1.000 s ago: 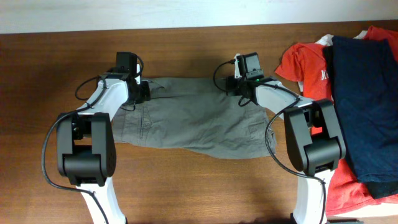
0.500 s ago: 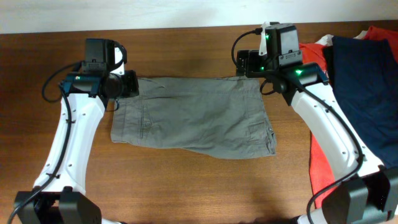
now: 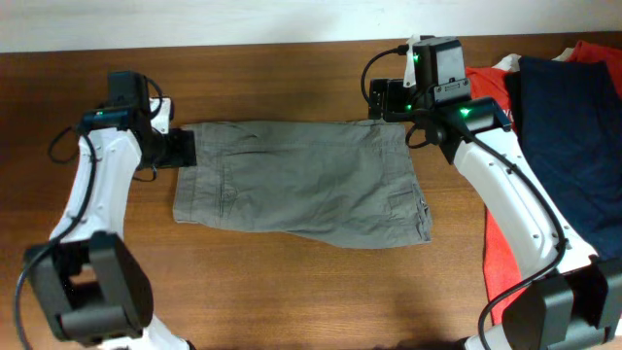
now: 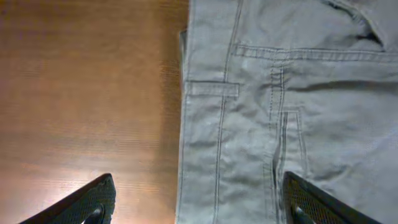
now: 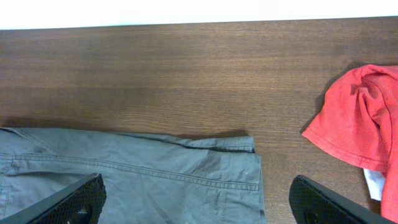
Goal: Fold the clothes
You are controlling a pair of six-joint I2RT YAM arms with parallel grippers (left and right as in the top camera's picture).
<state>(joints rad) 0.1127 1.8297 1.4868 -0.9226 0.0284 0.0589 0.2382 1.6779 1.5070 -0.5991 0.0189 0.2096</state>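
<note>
Your left pincer (image 4: 199, 205) is open. Its two fingers (image 4: 93, 198) stand wide apart and nothing is held between them. In the left wrist view, one finger is over bare wood and the other is over the shorts (image 3: 301, 190). The left edge of the shorts, with its stitched seams, runs between the two fingers. From above, this pincer sits at the upper left corner of the shorts. I cannot tell if the tips touch the cloth.

Your right pincer (image 5: 196, 205) is open too, its fingers spread wide and holding nothing. It is at the upper right corner of the shorts. In the right wrist view that corner lies between the fingers, one finger over the grey cloth and the other over wood.

The shorts lie flat on the worktop (image 3: 292, 292), with the long side running from one pincer to the other and some soft wrinkles on the lower part.

To the right of the shorts, a little apart from them, is a red shirt (image 3: 466, 92). A navy garment (image 3: 573, 146) lies on top of it, farther from the shorts.
</note>
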